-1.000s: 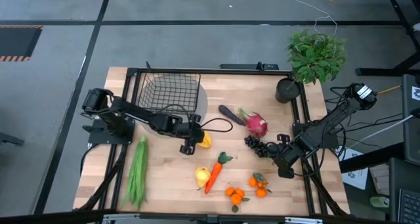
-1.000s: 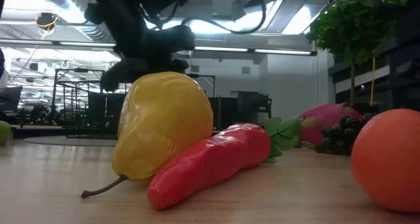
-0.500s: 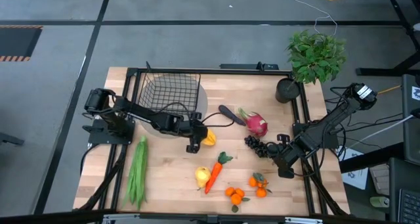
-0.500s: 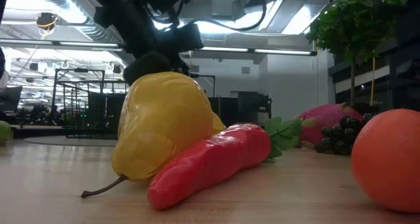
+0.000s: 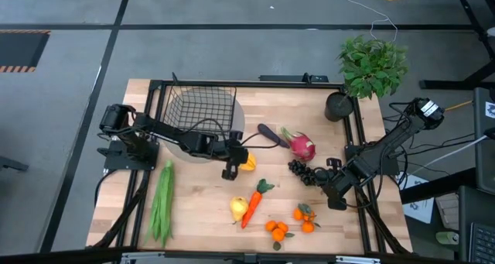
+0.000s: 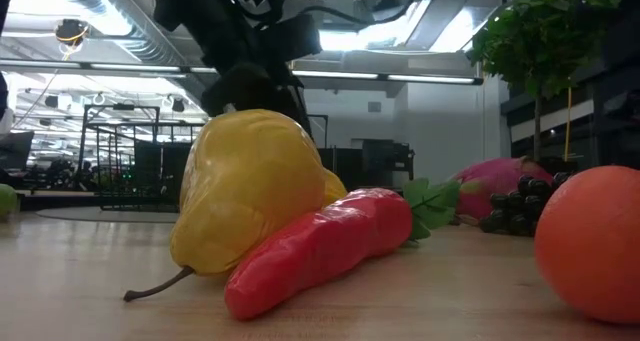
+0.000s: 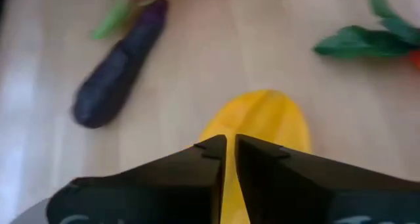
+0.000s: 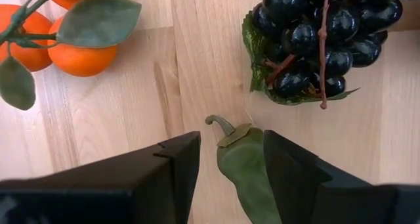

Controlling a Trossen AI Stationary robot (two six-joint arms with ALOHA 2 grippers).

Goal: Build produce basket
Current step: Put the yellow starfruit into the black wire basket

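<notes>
A yellow pepper (image 5: 247, 162) lies on the table's middle, right of the black wire basket (image 5: 199, 109). My left gripper (image 5: 237, 163) is shut at the pepper's (image 7: 262, 115) left side, slanting down over it. A yellow pear (image 5: 238, 208) and a carrot (image 5: 254, 204) lie side by side nearer the front. My right gripper (image 5: 334, 196) stands open at the right, by the dark grapes (image 5: 303, 171). Its fingers stand on either side of a small green stemmed piece (image 8: 243, 165) without plainly touching it. My left gripper has its shut fingertips (image 7: 213, 148) at the pepper's upper side (image 7: 252, 129), coming from the table's left and slanting down. Nothing is pinched between the fingers. The pepper rests on the table.
An eggplant (image 5: 271, 134) and a pink dragon fruit (image 5: 302, 146) lie right of the basket. Long green beans (image 5: 161, 202) lie at the front left and oranges (image 5: 278, 229) at the front. A plant in a dark pot stands at the far right corner.
My left gripper has moved toward the table's right edge onto the yellow pepper, risen a little and shut. The pepper has slid a little to the right along the table.
</notes>
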